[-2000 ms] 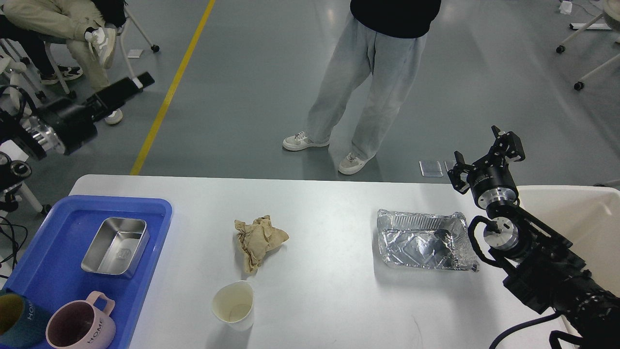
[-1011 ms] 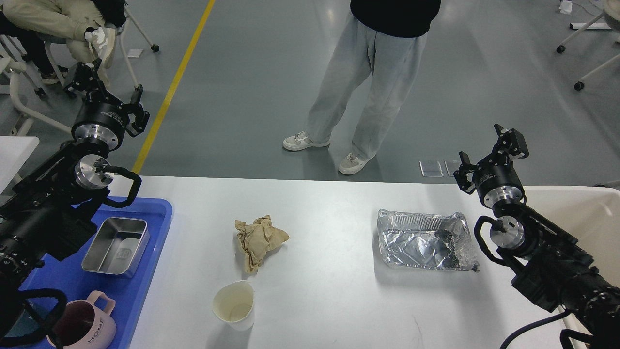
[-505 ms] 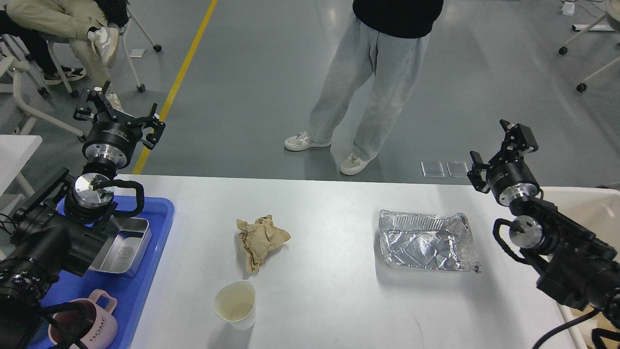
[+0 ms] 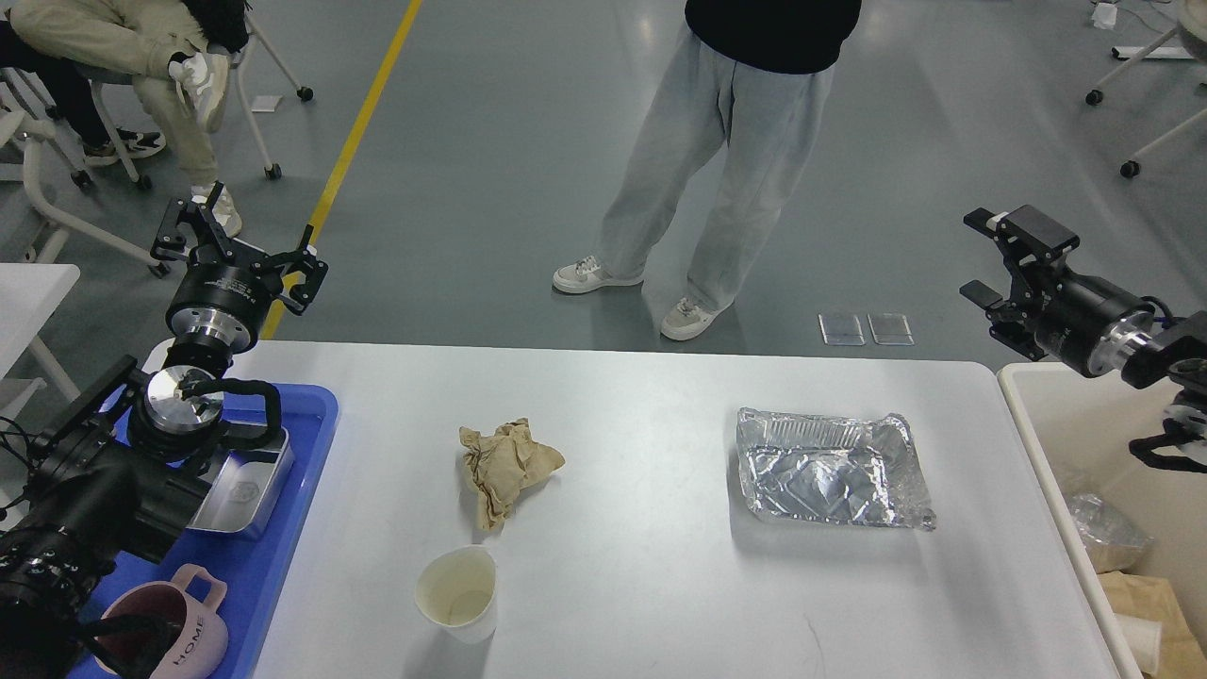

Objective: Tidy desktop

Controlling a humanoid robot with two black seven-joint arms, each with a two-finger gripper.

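Crumpled silver foil tray (image 4: pixel 830 469) lay near the white bench's (image 4: pixel 641 585) right edge; both jaws gaped empty, so pinch its rim.

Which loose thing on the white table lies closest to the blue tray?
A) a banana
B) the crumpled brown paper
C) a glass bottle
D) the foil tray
B: the crumpled brown paper lies left of centre on the desktop, nearer the blue tray than the foil tray on the right side.
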